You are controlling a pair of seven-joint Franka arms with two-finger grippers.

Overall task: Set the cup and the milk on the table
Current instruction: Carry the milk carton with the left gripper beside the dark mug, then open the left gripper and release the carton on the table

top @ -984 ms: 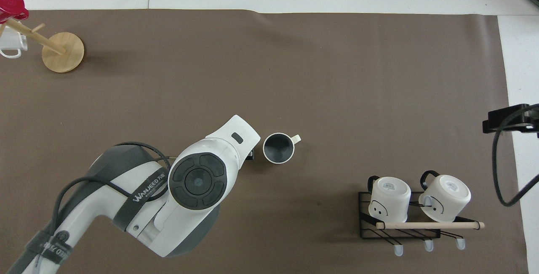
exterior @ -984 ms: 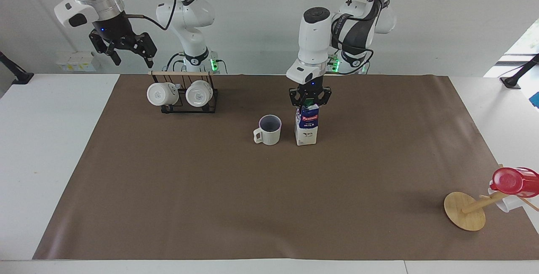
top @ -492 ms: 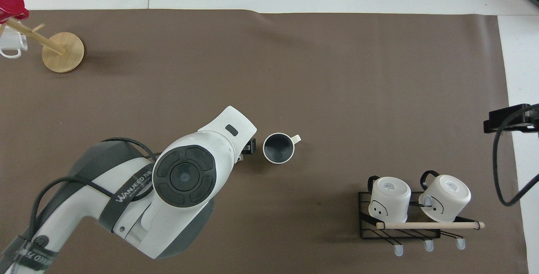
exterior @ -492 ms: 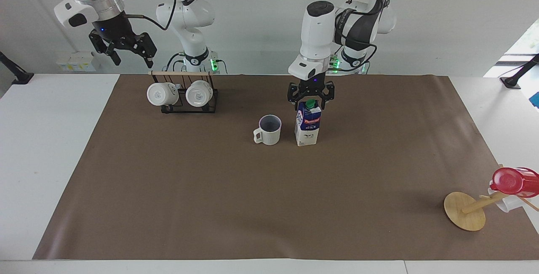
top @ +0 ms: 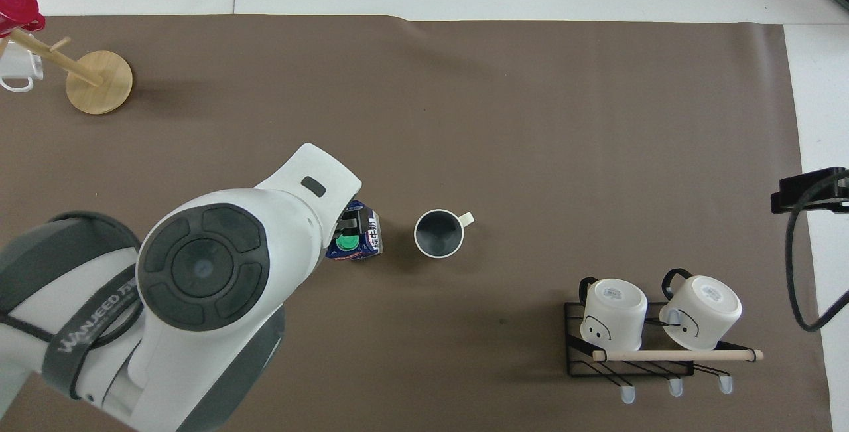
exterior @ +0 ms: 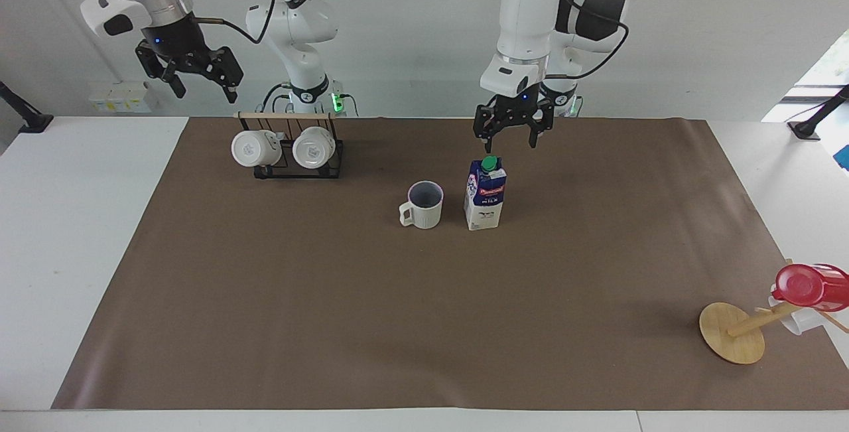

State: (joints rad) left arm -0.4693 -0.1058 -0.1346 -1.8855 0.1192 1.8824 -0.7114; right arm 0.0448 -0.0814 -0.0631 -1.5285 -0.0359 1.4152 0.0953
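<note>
Facing view: milk (exterior: pixel 485 194) stands upright beside cup (exterior: pixel 423 205), directly beneath left gripper (exterior: pixel 509 144).
Fingers: both spread, nothing held; right gripper (exterior: pixel 198 85) waits.

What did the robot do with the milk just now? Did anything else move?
The left hand let go of the milk, opened, and rose straight up; it now hangs empty above the green cap. The milk stayed standing on the table beside the cup, which did not move. The right hand waits open off to the side of the mug rack.
</note>
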